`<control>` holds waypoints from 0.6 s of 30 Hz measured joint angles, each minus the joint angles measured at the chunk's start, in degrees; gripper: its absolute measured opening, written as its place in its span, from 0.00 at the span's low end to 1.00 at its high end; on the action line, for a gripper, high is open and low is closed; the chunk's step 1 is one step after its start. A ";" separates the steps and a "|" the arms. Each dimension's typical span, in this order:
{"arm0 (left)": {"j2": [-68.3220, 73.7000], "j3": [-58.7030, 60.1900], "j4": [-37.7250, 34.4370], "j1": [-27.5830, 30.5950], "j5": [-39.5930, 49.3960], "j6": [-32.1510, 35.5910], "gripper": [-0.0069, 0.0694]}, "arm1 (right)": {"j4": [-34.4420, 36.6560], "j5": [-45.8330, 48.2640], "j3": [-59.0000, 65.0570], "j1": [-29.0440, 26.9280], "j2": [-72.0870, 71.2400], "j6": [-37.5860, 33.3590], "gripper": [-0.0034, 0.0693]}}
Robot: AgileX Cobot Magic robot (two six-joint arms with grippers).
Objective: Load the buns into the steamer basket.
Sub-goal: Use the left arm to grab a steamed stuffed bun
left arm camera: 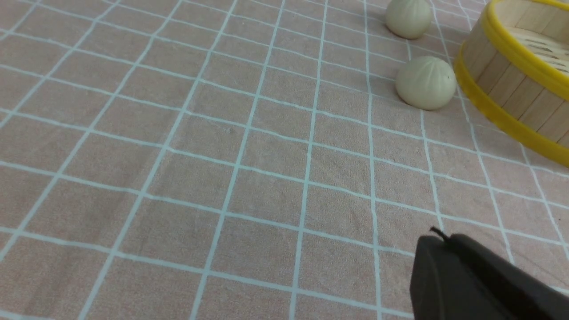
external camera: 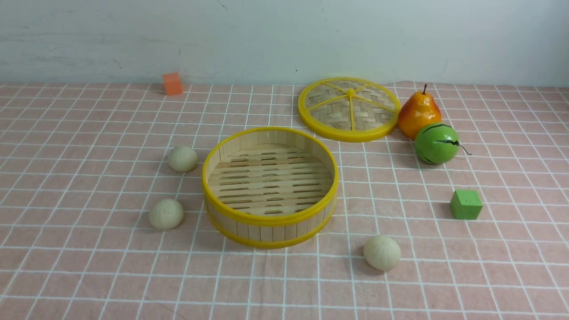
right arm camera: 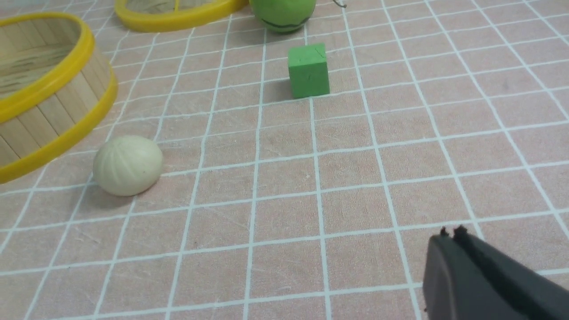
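the worktop (external camera: pixel 284 284) carries everything; its landmark is the steamer basket (external camera: pixel 271 231), round, yellow-rimmed and with nothing on its slats. behind it and to the right lies the woven lid (external camera: pixel 329 113), with the pear (external camera: pixel 419 114) and the green striped fruit (external camera: pixel 436 143) further right of the basket. two buns (external camera: pixel 182 158) (external camera: pixel 166 214) sit left of it, one (faintly pleated) bun (external camera: pixel 382 252) front right. the green cube (external camera: pixel 466 205) is right of the basket, the orange block (external camera: pixel 172 84) behind left. left fingers (left arm camera: pixel 444 249) and right fingers (right arm camera: pixel 458 253) are clenched, empty
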 joint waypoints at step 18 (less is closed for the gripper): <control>0.00 0.00 7.30 0.00 0.19 1.34 0.07 | -0.96 -0.13 -0.05 0.00 0.00 0.02 0.03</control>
